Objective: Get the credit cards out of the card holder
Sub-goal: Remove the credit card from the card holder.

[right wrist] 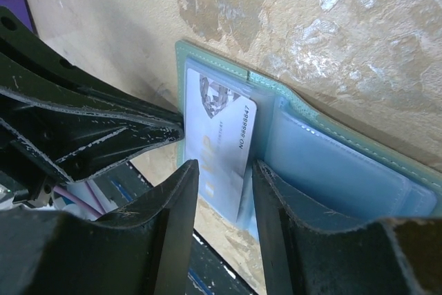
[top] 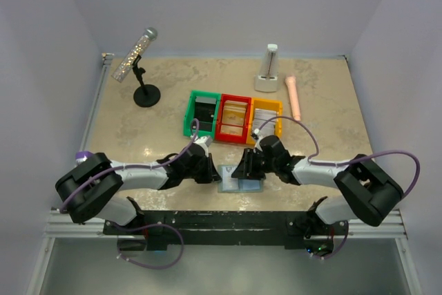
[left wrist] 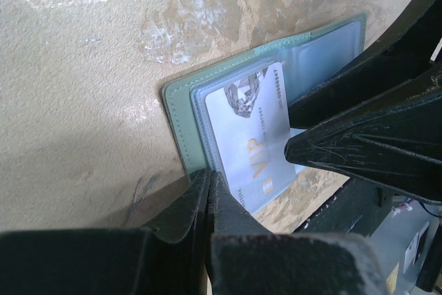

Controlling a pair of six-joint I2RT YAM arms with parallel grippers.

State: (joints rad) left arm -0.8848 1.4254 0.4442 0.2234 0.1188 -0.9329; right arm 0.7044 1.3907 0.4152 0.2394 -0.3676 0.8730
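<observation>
**One card part-way out — right jaws poised over it**

The card holder (top: 242, 186) lies open on the counter (top: 138, 129) at its near edge, between the two arms. A pale credit card (left wrist: 248, 129) sits in the left panel's clear pocket, its near end lying within the holder's edge. This looks like the step of drawing that card out.

The left gripper (left wrist: 207, 184) is clenched, its tips at the middle of the holder's left edge. Whether it pinches the cover or only pins it down I cannot tell. The right gripper (right wrist: 224, 167) has its jaws parted, with the card's free end showing in the gap and nothing grasped.

The next move calls for closing on the card alone and sliding it to the right over the fold while the holder stays pinned. The left fingers crowd in just beside the card, leaving little room. Whether the other panel holds a card I cannot tell. The green bin (top: 188, 115), red bin (top: 231, 140) and yellow bin (top: 268, 103) stand further back — well apart from the work
</observation>
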